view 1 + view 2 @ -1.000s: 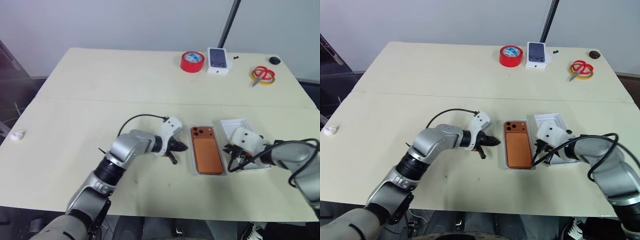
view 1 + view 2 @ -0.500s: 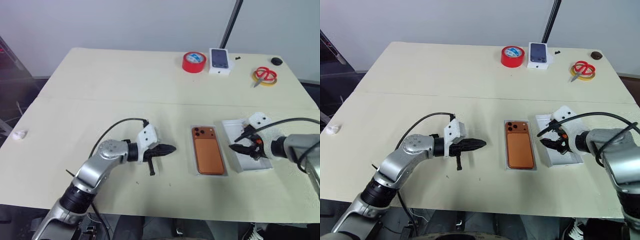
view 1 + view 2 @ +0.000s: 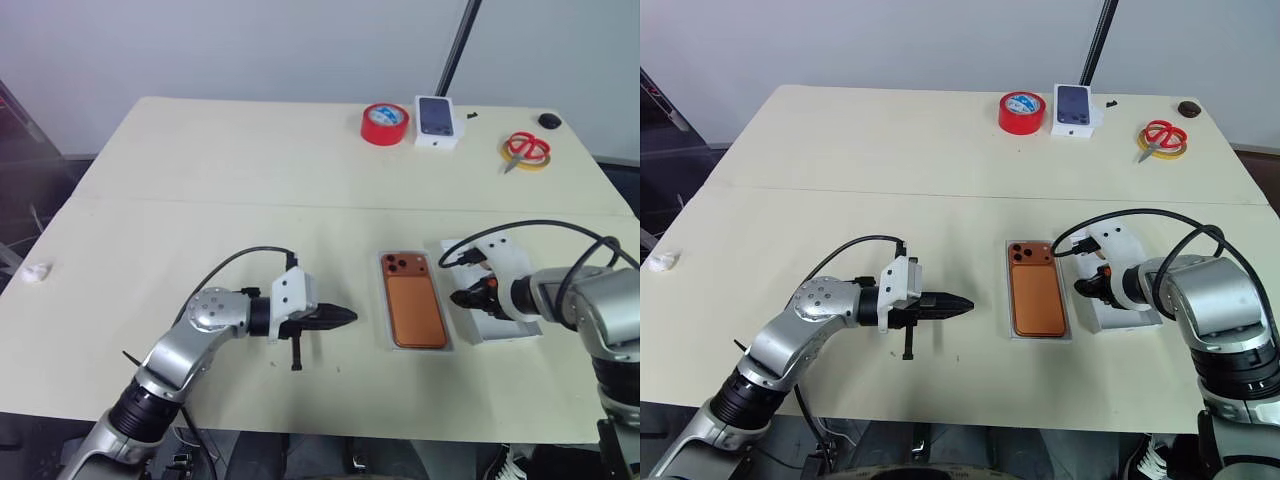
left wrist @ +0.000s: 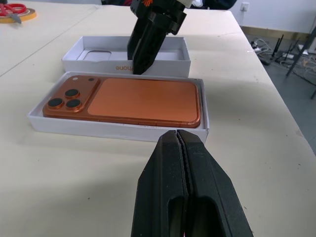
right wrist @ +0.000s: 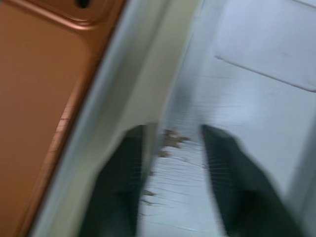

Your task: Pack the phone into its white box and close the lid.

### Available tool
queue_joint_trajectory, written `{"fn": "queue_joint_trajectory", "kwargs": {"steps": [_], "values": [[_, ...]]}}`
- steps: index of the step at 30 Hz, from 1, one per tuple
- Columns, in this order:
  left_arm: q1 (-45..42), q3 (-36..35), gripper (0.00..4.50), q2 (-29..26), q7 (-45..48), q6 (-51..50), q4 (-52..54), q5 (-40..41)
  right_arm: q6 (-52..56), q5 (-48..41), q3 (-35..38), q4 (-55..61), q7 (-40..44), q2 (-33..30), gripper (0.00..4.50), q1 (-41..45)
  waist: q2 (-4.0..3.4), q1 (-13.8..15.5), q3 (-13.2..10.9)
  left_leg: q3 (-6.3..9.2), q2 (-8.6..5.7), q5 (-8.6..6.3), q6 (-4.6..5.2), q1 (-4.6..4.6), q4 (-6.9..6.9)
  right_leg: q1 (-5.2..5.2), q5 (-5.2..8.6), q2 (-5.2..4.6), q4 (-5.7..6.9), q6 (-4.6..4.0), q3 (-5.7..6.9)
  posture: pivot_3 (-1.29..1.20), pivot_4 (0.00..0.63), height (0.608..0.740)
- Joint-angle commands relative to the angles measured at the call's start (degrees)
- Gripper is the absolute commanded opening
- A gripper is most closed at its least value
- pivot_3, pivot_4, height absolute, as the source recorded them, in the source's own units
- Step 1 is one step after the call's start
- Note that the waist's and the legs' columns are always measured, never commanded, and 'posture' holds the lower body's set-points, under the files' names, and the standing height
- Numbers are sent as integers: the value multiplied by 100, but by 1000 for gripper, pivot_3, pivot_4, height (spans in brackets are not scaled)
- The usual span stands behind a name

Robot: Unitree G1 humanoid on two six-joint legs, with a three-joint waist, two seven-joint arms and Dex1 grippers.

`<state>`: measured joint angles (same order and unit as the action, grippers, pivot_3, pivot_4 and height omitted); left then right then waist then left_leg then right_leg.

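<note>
Backed away from the white box (image 3: 384, 300), the left hand (image 3: 338, 318) now hovers off its left side with its fingers pressed together, holding nothing. The right hand (image 3: 462, 298) has turned and dipped toward the deeper white tray (image 3: 505, 330); its fingers (image 5: 118, 197) stand narrowly apart, one outside the tray's near wall and one inside, and whether they pinch that wall cannot be told. Phone (image 4: 123, 98) lies flat in the white box, back up, camera block toward the far edge, near the bench's (image 3: 200, 200) front edge right of centre. The deeper tray sits just beside the box on its right.
</note>
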<state>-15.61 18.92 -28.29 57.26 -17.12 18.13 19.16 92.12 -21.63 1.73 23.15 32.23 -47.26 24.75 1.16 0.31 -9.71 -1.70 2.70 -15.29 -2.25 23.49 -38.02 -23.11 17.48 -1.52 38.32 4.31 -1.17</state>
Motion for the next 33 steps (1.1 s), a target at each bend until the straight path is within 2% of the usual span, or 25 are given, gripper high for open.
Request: {"fn": "queue_joint_trajectory", "kwargs": {"steps": [1, 5, 8, 11, 14, 16, 17, 18, 19, 22, 27, 32, 33], "values": [[54, -57, 0, 45, -58, 108, 101, -16, 38, -228, 79, 5, -222, -104, 19, 159, 0, -7, 0, 0, 0, 0, 0, 0, 0, 0, 0, 0, 0, 0, 0, 0, 150, 732], [153, -208, 0, 27, -157, 103, 101, 28, 38, -595, 638, -435, -466, 66, 19, 668, -2, -63, -1, 0, 0, 0, 0, 0, 0, -1, 0, 1, 2, 0, -1, 0, 150, 732], [227, -541, 0, 10, -370, 75, -14, 92, 38, -1352, 1498, -1155, -702, 355, 19, 1418, -3, -114, -2, -1, 3, 0, 1, 0, 0, -4, 0, 1, 6, 0, -3, 0, 150, 732], [210, -922, 0, 37, -604, 49, -237, 159, 38, -2527, 1930, -1492, -1028, 425, 19, 1761, -4, -106, -2, -2, 5, 0, 1, -1, 2, -7, 0, 3, 10, 0, -3, 0, 150, 732], [60, -1284, 0, 83, -833, 75, -603, 150, 38, -4654, 2079, -1672, -1828, 677, 19, 1647, -3, -97, -2, -1, 11, -8, 14, 1, 3, -5, 0, 4, 5, 1, -1, 0, 150, 732], [-42, -1429, 0, 79, -892, 135, -808, 126, 38, -6113, 2064, -1787, -2693, 1042, 19, 1536, -3, -107, -3, -3, 15, -8, 15, 2, 1, -5, -1, 2, 5, 1, -3, 0, 150, 732], [-87, -1470, 0, 76, -900, 158, -885, 118, -630, -7405, 1602, -1693, -3515, 838, 19, 1275, -4, -111, -3, -6, 14, -8, 15, 3, -1, -6, -1, 1, 7, 1, -4, 0, 150, 732], [-126, -1497, 0, 75, -910, 180, -949, 103, -1210, -8331, 1221, -1535, -4173, 786, 19, 1042, -3, -112, -3, -8, 14, -8, 15, 4, -1, -7, -1, 0, 10, 2, -6, 0, 150, 732], [-164, -1516, 0, 73, -904, 197, -1003, 93, -1700, -8873, 915, -1352, -4681, 912, 19, 844, -3, -106, -3, -8, 14, -8, 15, 6, -4, -7, -1, -3, 11, 2, -5, 0, 150, 732], [-211, -1531, 0, 66, -880, 259, -1063, 54, -2629, -9137, 466, -781, -5668, 1776, 19, 369, -1, -137, -2, -7, 14, -9, 18, 11, -6, -7, -1, -4, 5, 3, -4, 0, 150, 732], [-217, -1505, 0, 103, -909, 248, -972, 39, -3666, -9137, 131, 18, -7185, 2790, 19, -371, -2, -122, -2, -8, 17, -9, 18, 12, -5, -15, -1, -2, 11, 4, -7, 0, 150, 732], [-203, -1356, 0, 210, -855, 171, -826, 95, -3858, -9137, 39, 249, -7514, 2807, 19, -795, -1, -111, -2, -10, 15, -9, 18, 14, -8, -14, -1, -6, 9, 4, -7, 0, 150, 732], [-204, -1268, 0, 237, -809, 162, -791, 89, -3803, -9137, 54, 212, -7457, 2693, 288, -850, -1, -112, -1, -10, 15, -9, 18, 13, -8, -14, -1, -6, 9, 4, -7, 0, 150, 732]]}}
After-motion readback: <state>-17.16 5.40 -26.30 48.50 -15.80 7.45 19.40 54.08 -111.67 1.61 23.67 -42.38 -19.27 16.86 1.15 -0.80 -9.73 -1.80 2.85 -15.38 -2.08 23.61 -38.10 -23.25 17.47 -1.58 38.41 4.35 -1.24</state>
